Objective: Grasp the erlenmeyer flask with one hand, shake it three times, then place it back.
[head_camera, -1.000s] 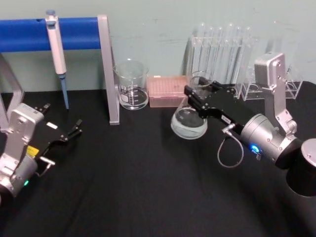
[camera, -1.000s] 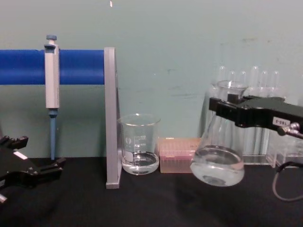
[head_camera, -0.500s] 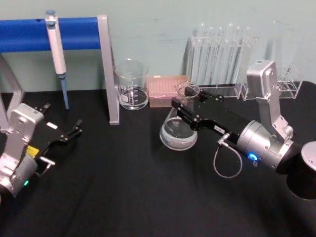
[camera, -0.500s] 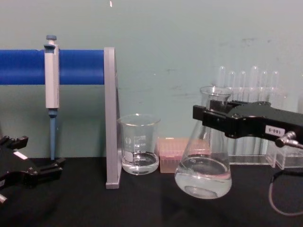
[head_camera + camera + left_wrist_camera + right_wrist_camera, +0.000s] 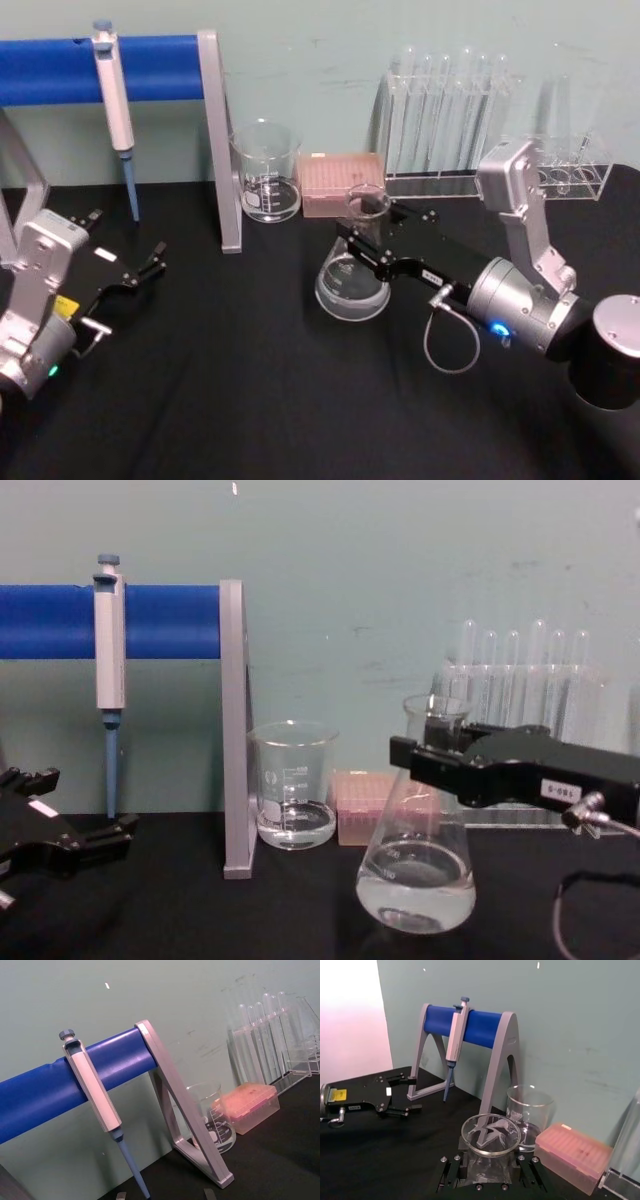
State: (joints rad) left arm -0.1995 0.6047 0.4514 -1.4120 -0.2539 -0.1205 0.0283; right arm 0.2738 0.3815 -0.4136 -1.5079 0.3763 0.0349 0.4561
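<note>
One hand (image 5: 425, 755), the right, grips the erlenmeyer flask (image 5: 416, 880) upright.

A pale green wall (image 5: 400, 560), scuffed in places, is being seen behind the whole bench, and the work surface is being covered by a black cloth (image 5: 260, 400) lying in soft creases. The scene is being lit evenly, with a small bright spot (image 5: 235, 489) being shown high on the wall. At one edge of the right wrist view, a washed-out pinkish-white area (image 5: 350, 1010) is being seen beside the wall.
</note>
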